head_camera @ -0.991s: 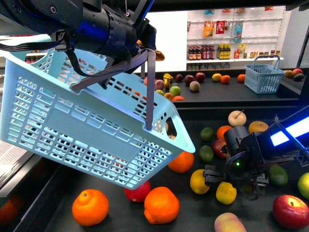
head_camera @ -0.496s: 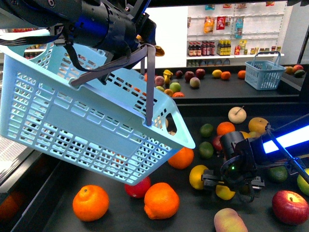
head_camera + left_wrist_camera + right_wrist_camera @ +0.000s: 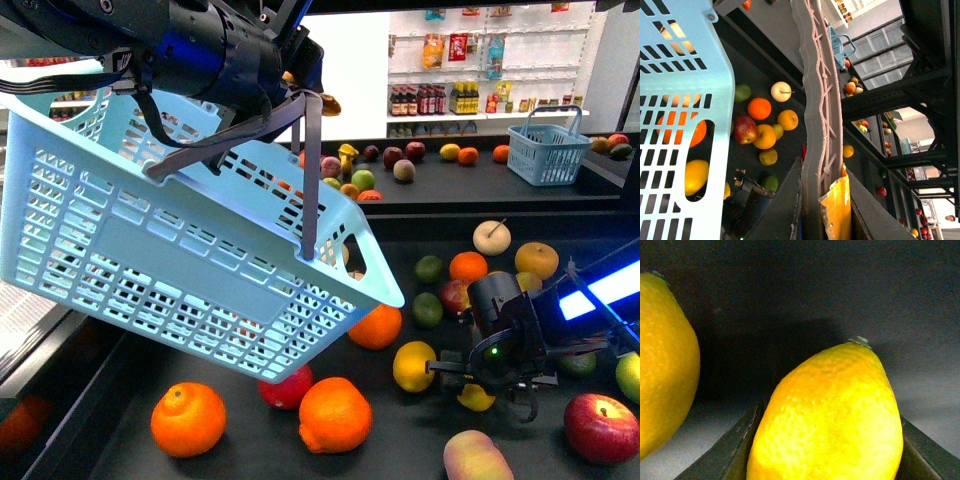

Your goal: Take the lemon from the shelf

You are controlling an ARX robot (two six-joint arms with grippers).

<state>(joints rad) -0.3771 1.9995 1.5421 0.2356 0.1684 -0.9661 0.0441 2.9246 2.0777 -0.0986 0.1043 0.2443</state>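
Observation:
A yellow lemon [image 3: 476, 397] sits low on the black shelf deck [image 3: 400, 440] at the front right, with my right gripper [image 3: 482, 392] shut on it. In the right wrist view the lemon [image 3: 827, 415] fills the space between both dark fingers, and a second yellow lemon [image 3: 662, 360] lies beside it. That second lemon [image 3: 414, 366] shows just left of the gripper in the front view. My left gripper [image 3: 821, 200] is shut on the grey basket handle [image 3: 817, 100], holding the tilted light blue basket [image 3: 170, 250] up at the left.
Oranges [image 3: 334, 420], red apples [image 3: 600, 428], limes [image 3: 427, 310] and a peach [image 3: 476, 455] lie scattered on the deck around the right gripper. A second blue basket [image 3: 546, 150] stands on the higher deck behind, with more fruit. White wall shelving with bottles [image 3: 470, 100] is far back.
My right gripper shifted slightly right and has the lemon between its fingers. The left arm and basket hold nearly the same pose.

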